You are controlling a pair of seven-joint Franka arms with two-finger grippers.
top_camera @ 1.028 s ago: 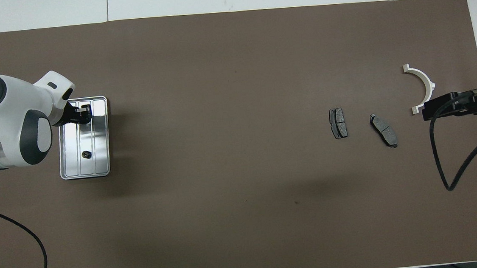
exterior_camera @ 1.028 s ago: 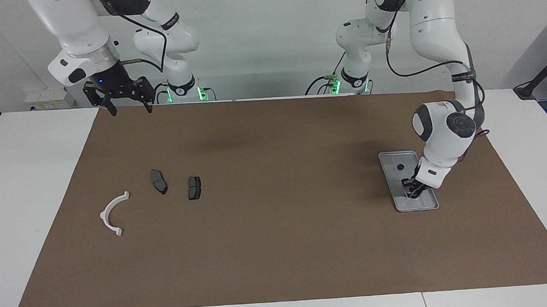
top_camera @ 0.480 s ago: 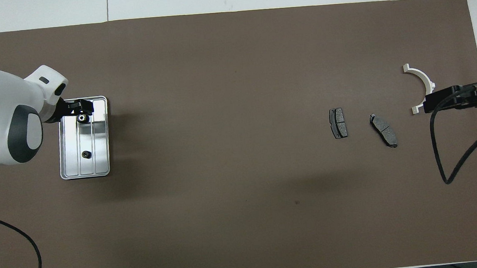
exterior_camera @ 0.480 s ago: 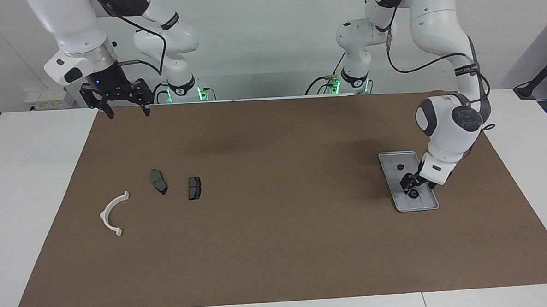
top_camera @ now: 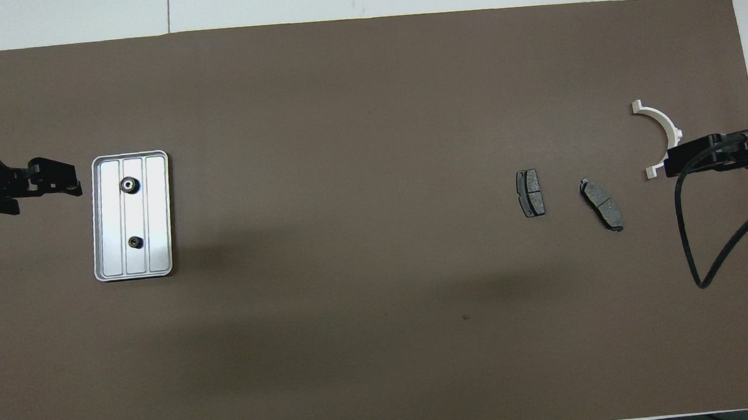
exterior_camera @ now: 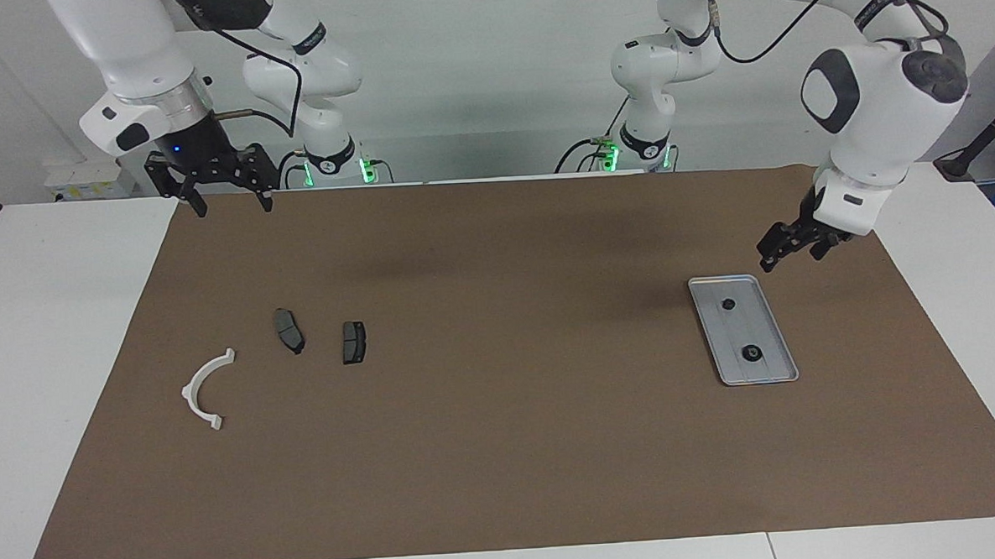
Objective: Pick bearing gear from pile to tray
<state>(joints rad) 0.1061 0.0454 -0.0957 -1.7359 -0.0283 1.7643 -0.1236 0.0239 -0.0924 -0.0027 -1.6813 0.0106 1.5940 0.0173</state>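
I see a robotics lab: my two white arms bolted at a white bench (exterior_camera: pixel 39 350) with brown mat (exterior_camera: pixel 505 447), bare walls, loose cables (top_camera: pixel 718 256).

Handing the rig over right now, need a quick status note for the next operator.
Left gripper: in the air, just off the tray's edge at the left arm's end, holding nothing.
Right gripper: open, waiting above the mat's edge at the right arm's end.
Done: two small black round parts lie in the tray, one farther from the robots than the other.
Left on the mat: white half-ring and two dark brake pads. No more round parts visible there, so the picking looks finished.
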